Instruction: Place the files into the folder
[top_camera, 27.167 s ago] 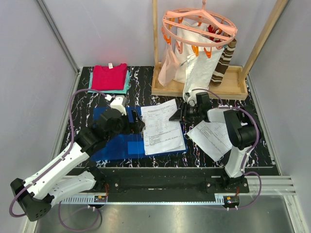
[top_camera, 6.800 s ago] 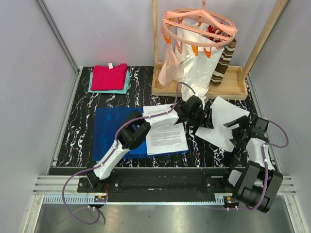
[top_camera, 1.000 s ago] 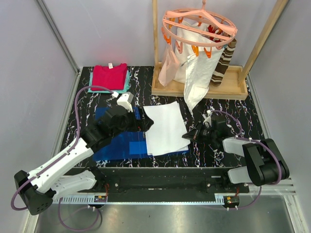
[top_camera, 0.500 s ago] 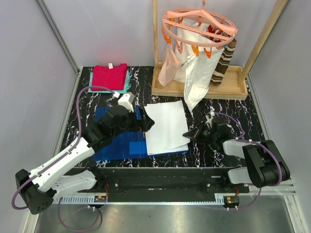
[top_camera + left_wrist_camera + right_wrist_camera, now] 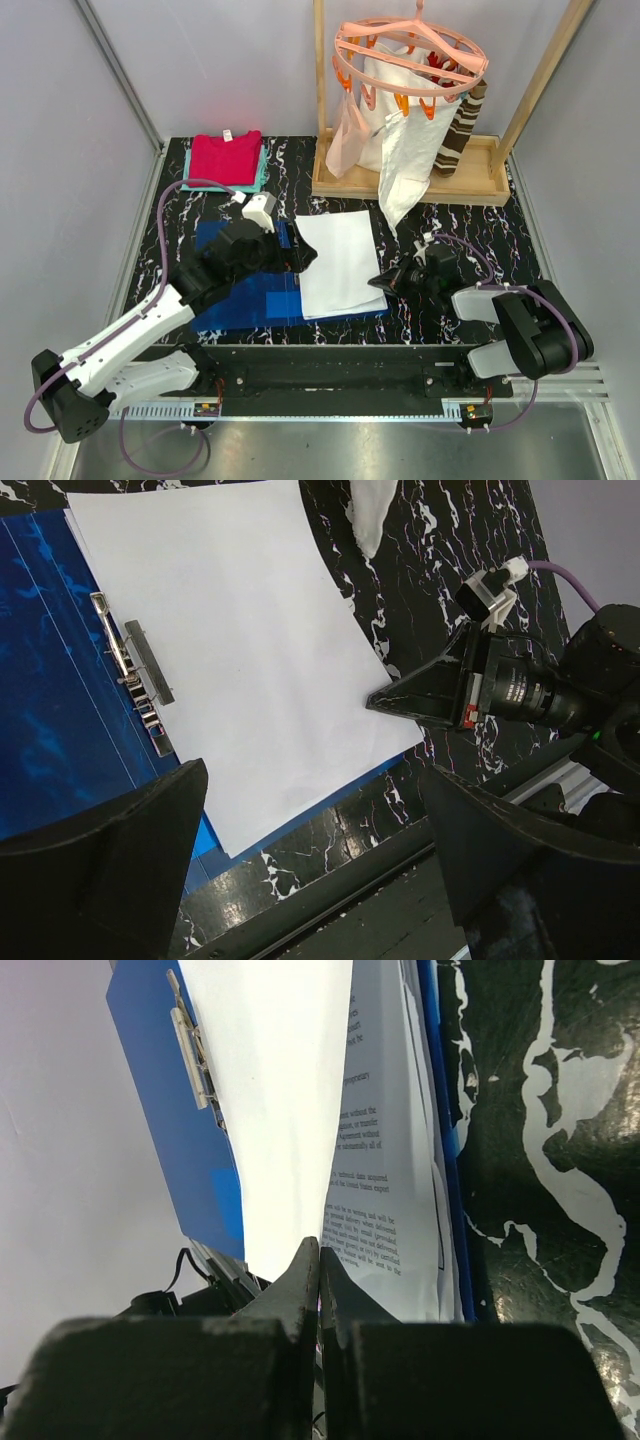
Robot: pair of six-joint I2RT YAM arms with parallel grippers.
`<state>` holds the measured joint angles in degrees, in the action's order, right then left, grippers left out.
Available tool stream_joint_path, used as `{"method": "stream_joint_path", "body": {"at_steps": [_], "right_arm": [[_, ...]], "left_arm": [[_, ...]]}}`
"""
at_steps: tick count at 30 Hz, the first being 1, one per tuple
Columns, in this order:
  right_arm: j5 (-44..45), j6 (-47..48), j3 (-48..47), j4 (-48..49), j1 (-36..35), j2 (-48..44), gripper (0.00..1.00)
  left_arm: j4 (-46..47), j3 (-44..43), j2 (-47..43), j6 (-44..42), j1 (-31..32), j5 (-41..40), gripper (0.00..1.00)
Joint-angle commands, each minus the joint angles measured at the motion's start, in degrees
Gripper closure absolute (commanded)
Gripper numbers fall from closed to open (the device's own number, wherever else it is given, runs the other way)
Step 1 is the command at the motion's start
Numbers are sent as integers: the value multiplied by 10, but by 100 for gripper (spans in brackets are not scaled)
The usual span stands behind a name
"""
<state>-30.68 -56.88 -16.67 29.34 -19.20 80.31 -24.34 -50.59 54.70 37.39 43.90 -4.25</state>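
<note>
The blue folder [image 5: 235,300] lies open on the black marbled table, with a metal clip [image 5: 140,680] along its spine. The files [image 5: 340,265] lie stacked on its right half. My right gripper [image 5: 378,282] is low at the stack's right edge, shut on the edge of the blank top sheet [image 5: 280,1110]. That sheet is held slightly raised, and a printed sheet [image 5: 385,1190] shows beneath it. My left gripper [image 5: 300,257] hovers over the folder's middle, open and empty. In the left wrist view the left gripper [image 5: 312,778] has its fingers wide apart above the files [image 5: 230,640].
Folded red and teal cloths [image 5: 226,160] lie at the back left. A wooden stand [image 5: 410,185] with a peg hanger of white garments [image 5: 405,100] fills the back right. One garment hangs close to the files' far corner. Walls close in both sides.
My right gripper has edged slightly left with the sheet's edge, and the top sheet lies a little flatter on the stack. The left arm has barely moved.
</note>
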Motion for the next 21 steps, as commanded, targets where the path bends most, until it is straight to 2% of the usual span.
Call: {"method": "stream_joint_path", "body": {"at_steps": [1, 21], "right_arm": [[3, 12, -9, 21, -6, 6, 100], [-32, 74, -43, -23, -5, 33, 100]], "left_arm": [[19, 1, -17, -4, -3, 6, 8], [17, 4, -2, -10, -16, 26, 8]]}}
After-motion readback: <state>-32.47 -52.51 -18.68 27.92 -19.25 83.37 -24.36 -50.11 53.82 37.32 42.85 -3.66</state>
